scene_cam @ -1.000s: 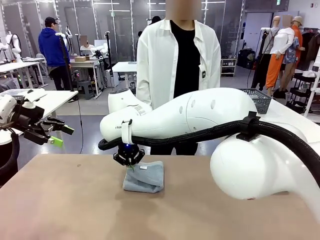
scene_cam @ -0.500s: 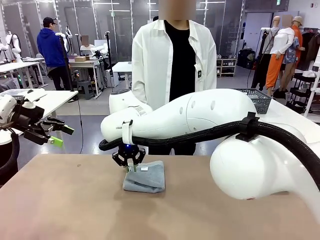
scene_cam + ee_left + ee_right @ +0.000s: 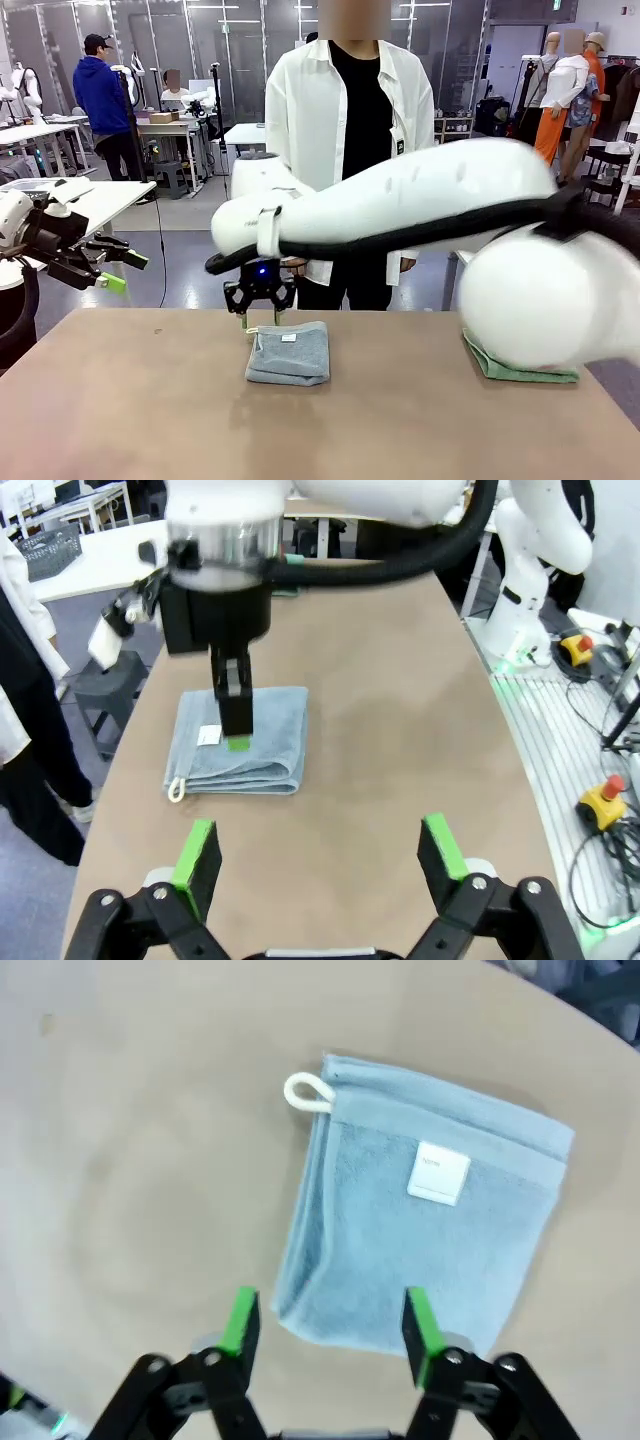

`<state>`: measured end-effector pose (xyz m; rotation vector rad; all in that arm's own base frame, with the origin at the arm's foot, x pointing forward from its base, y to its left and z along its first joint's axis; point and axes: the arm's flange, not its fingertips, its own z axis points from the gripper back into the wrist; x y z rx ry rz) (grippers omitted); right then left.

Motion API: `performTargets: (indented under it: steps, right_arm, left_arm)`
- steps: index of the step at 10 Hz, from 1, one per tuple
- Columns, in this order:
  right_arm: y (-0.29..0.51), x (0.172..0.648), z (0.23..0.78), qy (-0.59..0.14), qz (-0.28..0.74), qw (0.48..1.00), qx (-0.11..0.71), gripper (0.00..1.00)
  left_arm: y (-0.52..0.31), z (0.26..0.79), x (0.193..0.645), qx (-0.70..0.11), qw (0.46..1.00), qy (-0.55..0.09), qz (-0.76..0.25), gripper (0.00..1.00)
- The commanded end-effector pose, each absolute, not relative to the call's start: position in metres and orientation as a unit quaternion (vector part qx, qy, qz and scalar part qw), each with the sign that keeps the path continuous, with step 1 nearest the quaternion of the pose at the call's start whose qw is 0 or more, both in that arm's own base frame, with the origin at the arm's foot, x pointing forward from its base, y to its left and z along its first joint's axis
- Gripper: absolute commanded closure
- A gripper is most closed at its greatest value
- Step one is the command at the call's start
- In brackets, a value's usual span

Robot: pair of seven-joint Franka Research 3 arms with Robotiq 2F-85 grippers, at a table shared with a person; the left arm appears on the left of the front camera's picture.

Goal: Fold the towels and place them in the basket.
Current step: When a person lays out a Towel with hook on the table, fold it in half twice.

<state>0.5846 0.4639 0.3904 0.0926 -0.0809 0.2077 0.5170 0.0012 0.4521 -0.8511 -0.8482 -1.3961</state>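
Note:
A pale blue-grey towel (image 3: 290, 352) lies folded on the brown table, its white label and loop facing up (image 3: 430, 1230). My right gripper (image 3: 258, 318) hangs open just above the towel's far left corner, holding nothing; in the right wrist view its green pads (image 3: 240, 1320) frame the towel's near edge. A mint green towel (image 3: 515, 368) lies folded at the table's right, partly behind my right arm. My left gripper (image 3: 118, 270) stays open off the table's left side, looking at the blue-grey towel (image 3: 275, 730). The dark mesh basket (image 3: 48, 552) sits on a white side table.
A person in a white coat (image 3: 350, 120) stands at the table's far edge, right behind the blue-grey towel. My right arm's bulky white link (image 3: 400, 205) spans the table's right half. Bare tabletop (image 3: 150, 420) lies in front and to the left.
My right gripper has opened, let go of the blue-grey towel and risen slightly. The right arm lifted, uncovering the green towel. The left arm has not moved.

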Motion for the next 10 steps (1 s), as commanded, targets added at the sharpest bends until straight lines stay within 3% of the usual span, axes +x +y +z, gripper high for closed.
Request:
performTargets:
  steps: [1,3,4,10]
  right_arm:
    - [0.392,0.538,0.400,-0.033,0.103,0.989,0.103,0.00]
    - [0.336,0.523,0.412,-0.042,0.068,0.986,0.148,0.00]
    - [0.312,0.518,0.415,-0.064,0.050,0.984,0.161,0.15]
    - [0.246,0.505,0.414,-0.082,0.007,0.974,0.211,0.15]
  left_arm:
    - [0.002,0.454,0.517,-0.369,0.603,-0.367,-0.604,0.00]
    - [0.002,0.454,0.517,-0.369,0.603,-0.367,-0.604,0.00]
    - [0.002,0.454,0.517,-0.369,0.603,-0.367,-0.604,0.00]
    - [0.002,0.454,0.517,-0.369,0.603,-0.367,-0.604,0.00]
